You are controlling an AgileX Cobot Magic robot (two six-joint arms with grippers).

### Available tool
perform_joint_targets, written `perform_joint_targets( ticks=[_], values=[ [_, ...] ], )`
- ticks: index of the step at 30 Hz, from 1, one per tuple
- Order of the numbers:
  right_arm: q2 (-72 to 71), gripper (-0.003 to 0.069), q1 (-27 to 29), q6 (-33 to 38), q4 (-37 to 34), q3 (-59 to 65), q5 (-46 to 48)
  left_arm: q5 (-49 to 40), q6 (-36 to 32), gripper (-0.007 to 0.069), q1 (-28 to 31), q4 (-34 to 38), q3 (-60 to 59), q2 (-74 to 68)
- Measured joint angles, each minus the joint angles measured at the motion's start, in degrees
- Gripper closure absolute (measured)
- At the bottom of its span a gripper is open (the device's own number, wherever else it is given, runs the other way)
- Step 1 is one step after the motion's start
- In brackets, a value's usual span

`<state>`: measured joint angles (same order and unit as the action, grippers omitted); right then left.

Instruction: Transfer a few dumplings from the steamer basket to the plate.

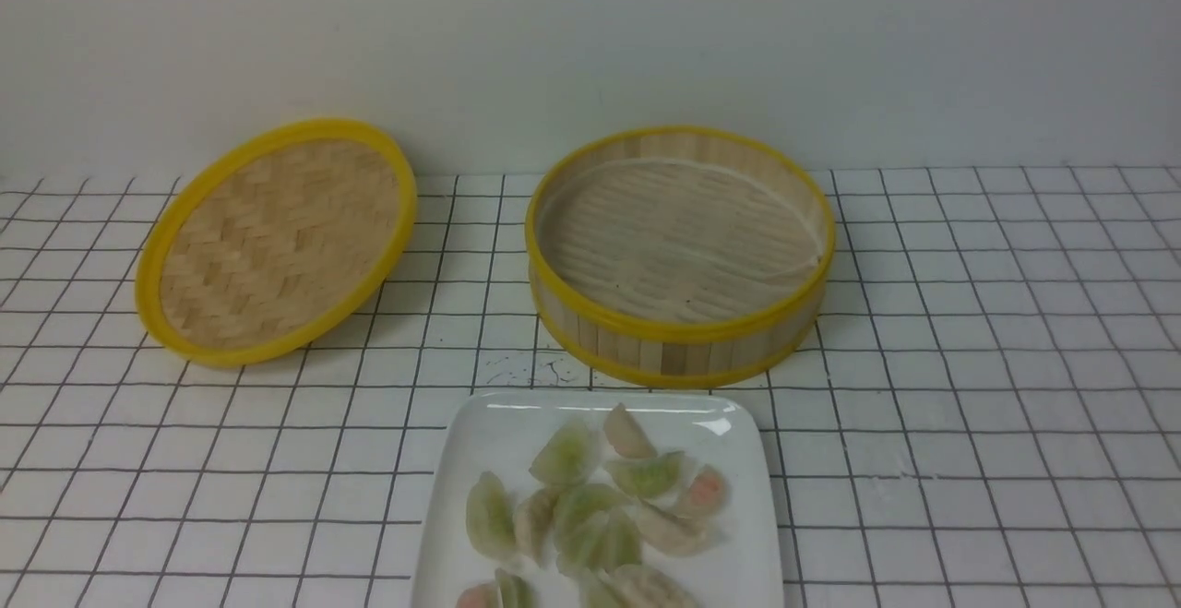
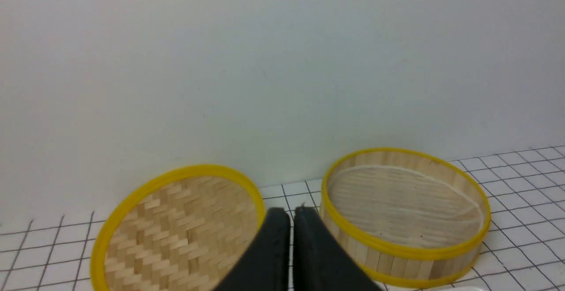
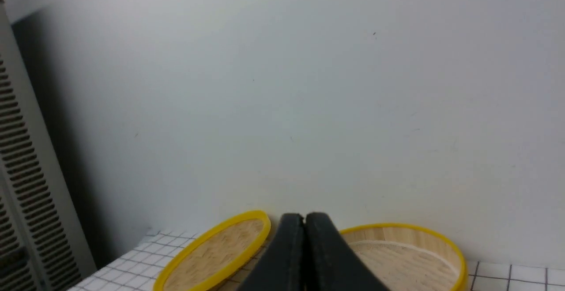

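Observation:
The steamer basket (image 1: 680, 253) stands at the back centre, its slatted floor bare; it also shows in the left wrist view (image 2: 404, 213) and the right wrist view (image 3: 406, 255). The white plate (image 1: 480, 447) lies in front of it at the near edge, with several dumplings (image 1: 600, 506), pale green and pinkish-orange, piled on it. Neither gripper shows in the front view. My left gripper (image 2: 291, 213) is shut and empty, raised and aimed between lid and basket. My right gripper (image 3: 304, 218) is shut and empty, raised and facing the wall.
The flat woven lid (image 1: 277, 241) leans tilted against the back wall at the left, also in the left wrist view (image 2: 181, 229). A white wall closes the back of the gridded tabletop (image 1: 996, 359). A grey louvred panel (image 3: 22, 185) stands off to one side.

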<state>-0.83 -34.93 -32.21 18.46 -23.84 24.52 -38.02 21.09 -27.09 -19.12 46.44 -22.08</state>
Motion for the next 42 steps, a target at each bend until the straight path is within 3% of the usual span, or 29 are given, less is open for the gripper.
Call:
perform_joint_targets(
  ticks=[6,11,19,30,38,42],
  values=[
    [-0.1,0.0672,0.0,-1.5,-0.6,0.0,0.5,-1.1,0.4,0.0631,0.0,1.6,0.0,0.3],
    [-0.1,0.0672,0.0,-1.6,-0.7,0.0,0.9,-9.0,0.4,0.0631,0.0,1.8,0.0,6.0],
    [-0.1,0.0672,0.0,-1.2,-0.7,0.0,0.9,-12.6,0.4,0.0631,0.0,1.9,0.0,15.1],
    [-0.1,0.0672,0.0,-1.2,-0.7,0.0,0.9,-17.1,0.4,0.0631,0.0,2.2,0.0,15.8],
    [-0.1,0.0672,0.0,-1.1,-0.7,0.0,0.9,-16.9,0.4,0.0631,0.0,2.2,-0.3,15.8],
    [-0.1,0.0672,0.0,-1.1,-0.7,0.0,0.9,-7.6,-2.0,0.0631,0.3,3.5,-7.2,17.1]
  ],
)
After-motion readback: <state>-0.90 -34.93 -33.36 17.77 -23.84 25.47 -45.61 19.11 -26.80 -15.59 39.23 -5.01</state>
